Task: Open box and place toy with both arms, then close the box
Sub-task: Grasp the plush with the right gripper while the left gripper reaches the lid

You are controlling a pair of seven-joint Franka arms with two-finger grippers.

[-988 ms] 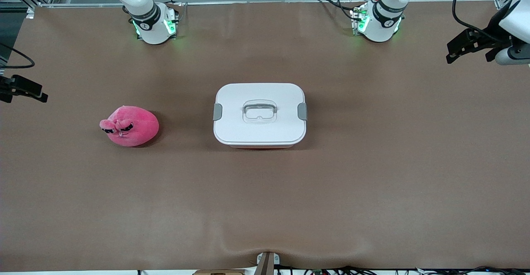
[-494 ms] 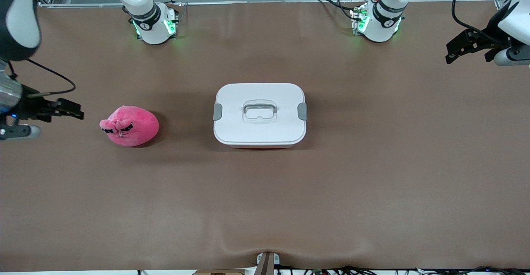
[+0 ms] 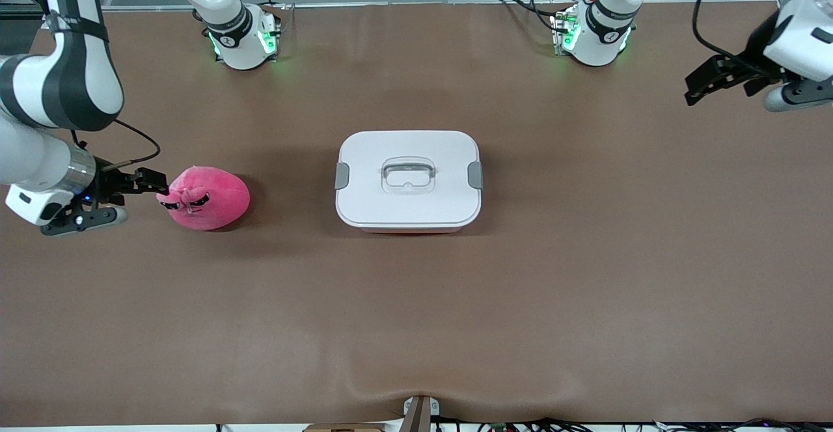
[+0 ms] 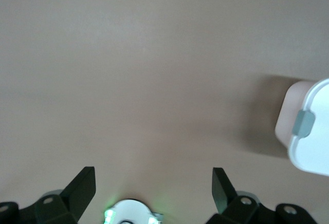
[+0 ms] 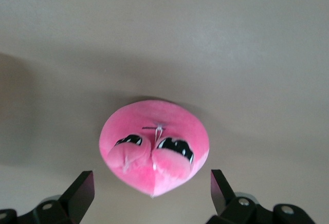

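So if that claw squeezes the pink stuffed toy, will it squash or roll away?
The toy looks like soft plush, so it would probably dent under the fingers rather than resist. It looks light for its bulk. Its rounded body might rock or scoot if nudged; the open right gripper is still well above it.

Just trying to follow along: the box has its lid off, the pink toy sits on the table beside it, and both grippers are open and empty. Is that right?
Not quite: the front view shows the lid on the box, not off. The rest holds: the toy sits on the table beside it, and the right gripper and left gripper are open and empty.
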